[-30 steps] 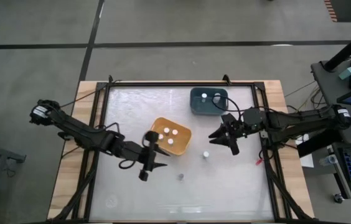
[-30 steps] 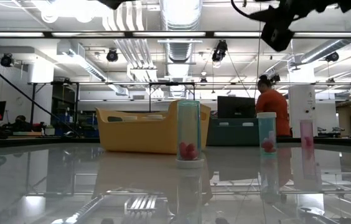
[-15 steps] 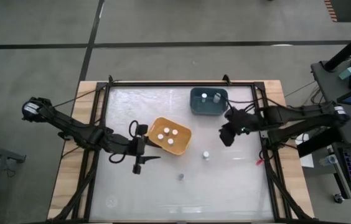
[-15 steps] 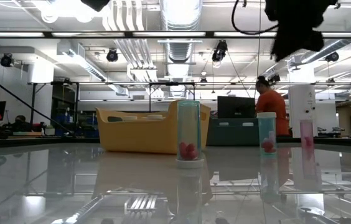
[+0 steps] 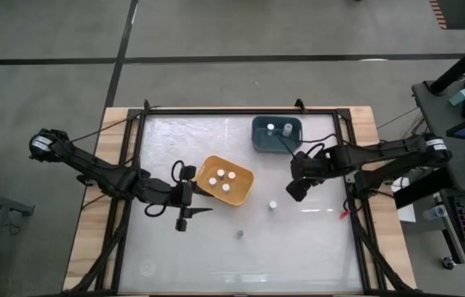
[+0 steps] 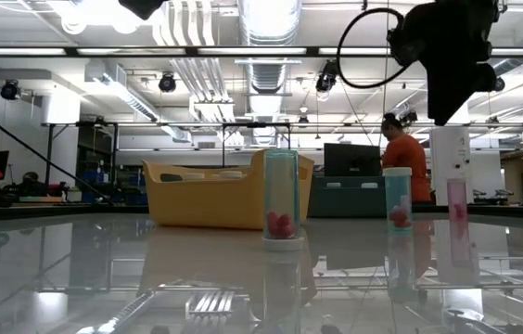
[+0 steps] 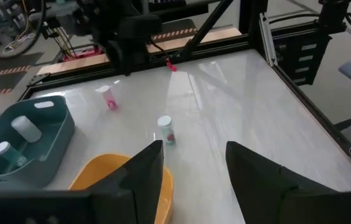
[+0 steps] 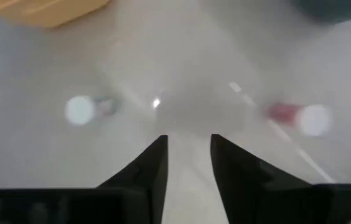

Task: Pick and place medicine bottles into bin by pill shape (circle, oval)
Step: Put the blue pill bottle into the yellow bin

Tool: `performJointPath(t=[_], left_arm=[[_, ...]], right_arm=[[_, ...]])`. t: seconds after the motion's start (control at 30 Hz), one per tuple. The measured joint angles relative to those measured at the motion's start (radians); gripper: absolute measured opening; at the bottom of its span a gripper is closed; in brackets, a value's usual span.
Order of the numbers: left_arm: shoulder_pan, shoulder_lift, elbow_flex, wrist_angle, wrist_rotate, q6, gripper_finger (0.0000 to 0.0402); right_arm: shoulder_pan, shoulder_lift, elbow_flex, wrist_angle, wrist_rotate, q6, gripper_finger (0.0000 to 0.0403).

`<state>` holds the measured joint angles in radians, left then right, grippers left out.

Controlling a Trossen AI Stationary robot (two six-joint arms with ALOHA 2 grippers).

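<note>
Since the earlier frame the right gripper (image 5: 295,190) has lowered toward the table just right of centre in the high view, fingers narrowed to a slim gap w/ nothing between them; left arm unchanged over the last half-sec. Left gripper (image 5: 185,211) waits left of centre, beside the orange bin (image 5: 246,189), jaws apart, empty. Progress: orange bin holds approx. four white-capped bottles (image 5: 225,176); teal bin, upper centre, holds two (image 5: 279,129). Left on the table (image 5: 323,247): one bottle (image 5: 273,205) just below-left of the right gripper, and a grey one (image 5: 238,235) lower centre. Low view shows three upright clear bottles w/ pink pills (image 6: 281,199), so a third may be hidden in the high view, cannot tell. Judged: mostly sorted, roughly two or three to go; right arm appears lined up on the nearest bottle.
</note>
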<state>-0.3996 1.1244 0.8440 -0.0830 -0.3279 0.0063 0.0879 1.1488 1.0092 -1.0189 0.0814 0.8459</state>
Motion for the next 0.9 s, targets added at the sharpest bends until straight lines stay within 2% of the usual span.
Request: performJointPath(t=[0.17,0.43,0.53,0.77,0.9], left_arm=[[0.0,0.0,0.0,-0.002,0.0,0.0,0.016],[0.0,0.0,0.0,-0.001,0.0,0.0,0.016],[0.0,0.0,0.0,-0.001,0.0,0.0,0.016],[0.0,0.0,0.0,0.001,0.0,0.0,0.016],[0.0,0.0,0.0,0.002,0.0,0.001,0.016]], right_arm=[[0.028,0.056,0.0,0.07,-0.063,-0.032,0.0177],[0.159,0.135,-0.016,0.196,-0.054,-0.29,0.0247],[0.204,0.149,-0.047,0.28,-0.034,-0.334,0.0256],[0.288,0.148,-0.172,0.488,0.15,-0.4,0.0248],[0.297,0.15,-0.26,0.652,0.199,-0.425,0.0239]])
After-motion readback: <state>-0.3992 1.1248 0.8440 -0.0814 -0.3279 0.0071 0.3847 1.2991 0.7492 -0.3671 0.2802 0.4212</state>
